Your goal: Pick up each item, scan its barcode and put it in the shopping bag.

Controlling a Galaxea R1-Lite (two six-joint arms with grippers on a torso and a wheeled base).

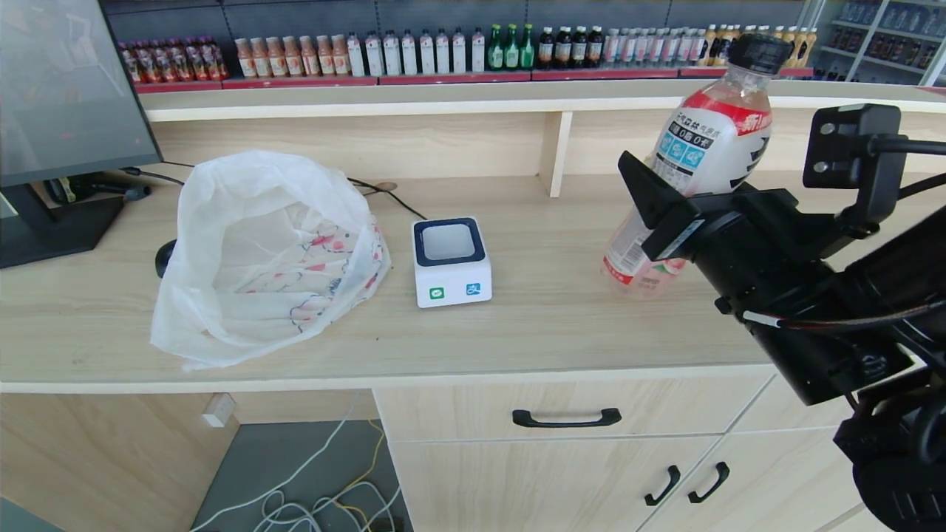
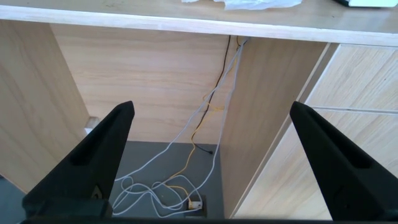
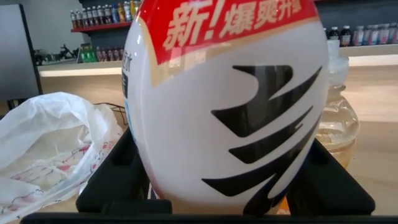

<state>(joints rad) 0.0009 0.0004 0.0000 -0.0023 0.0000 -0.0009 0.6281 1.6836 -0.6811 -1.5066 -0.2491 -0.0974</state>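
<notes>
Right gripper (image 1: pixel 684 222) is pinching the one white-labelled, black-capped plastic bottle (image 1: pixel 709 140); left gripper (image 2: pixel 211 162) is holding its fingers spread wide. One translucent white shopping bag (image 1: pixel 259 251) and one white cube scanner (image 1: pixel 451 262) are sitting nearby.

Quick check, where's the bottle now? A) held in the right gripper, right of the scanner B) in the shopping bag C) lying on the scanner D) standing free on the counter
A: the right gripper is shut on the tilted bottle, to the right of the scanner.

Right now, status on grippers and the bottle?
Right gripper shut on bottle, tilted, right of scanner. Left gripper open, below counter. Nothing between bottle and scanner.
</notes>
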